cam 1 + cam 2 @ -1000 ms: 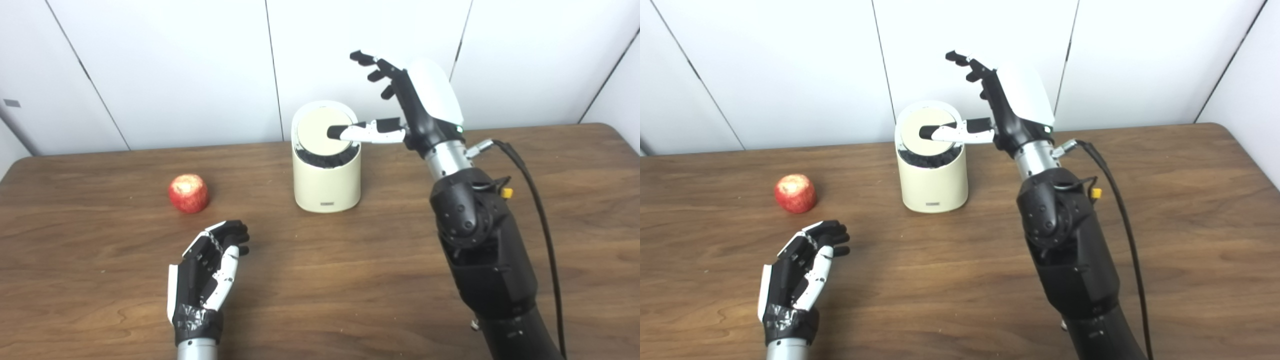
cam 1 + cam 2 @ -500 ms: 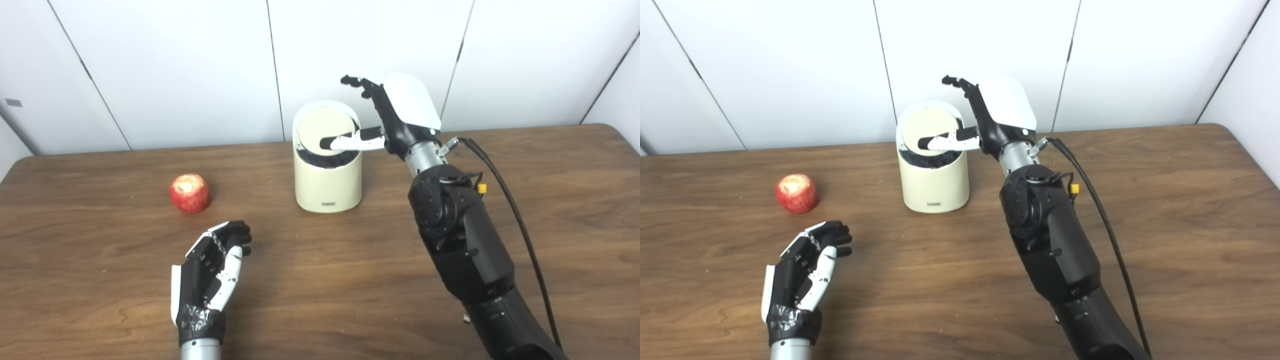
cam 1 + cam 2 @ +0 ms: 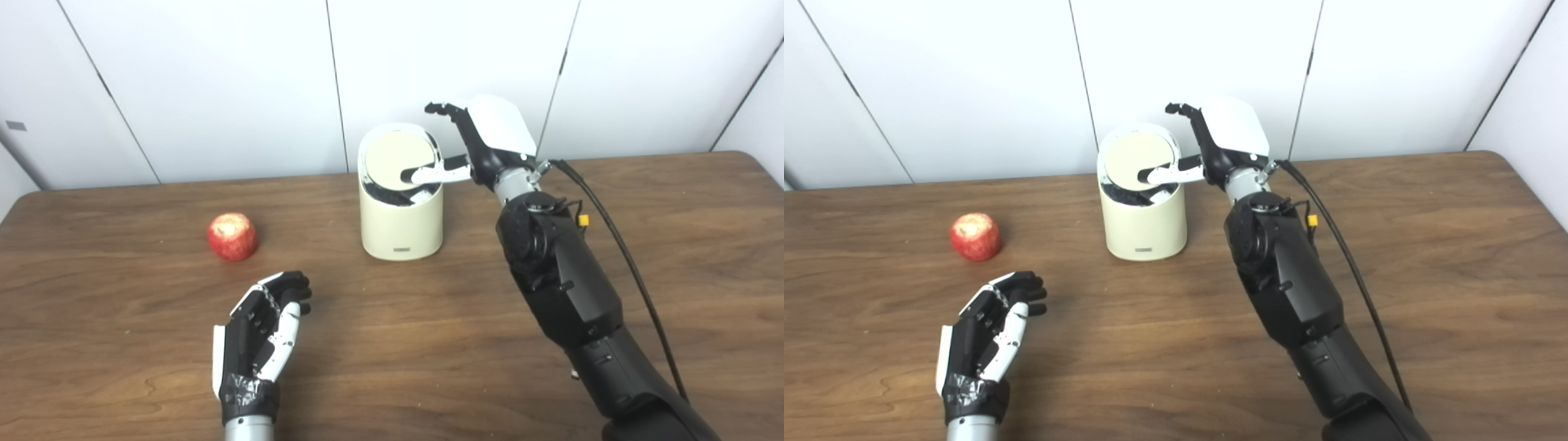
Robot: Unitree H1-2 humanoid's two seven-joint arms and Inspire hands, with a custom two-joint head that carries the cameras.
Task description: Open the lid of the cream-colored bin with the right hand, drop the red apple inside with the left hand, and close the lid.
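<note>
Apple (image 3: pixel 231 236) first: the red fruit sits untouched on the wooden table (image 3: pixel 429 343), toward the left edge and well apart from everything else. Nearer the front edge, the left hand (image 3: pixel 260 334) hovers above the wood with its fingers loosely curled and holding nothing, a short reach from the fruit. Toward the middle of the far edge stands the cream-colored bin (image 3: pixel 401 217), its round lid (image 3: pixel 398 160) still shut, with a dark shiny rim along the near side. The right hand (image 3: pixel 484 144) is at the bin's right side, its thumb (image 3: pixel 429 176) laid across the closed lid while the other fingers are spread and raised, gripping nothing. By my reading, the opening step is in hand and not yet done. The next move calls for pressing the lid so the mouth clears, and holding it there; only then should the left hand close around the fruit and carry it over.
</note>
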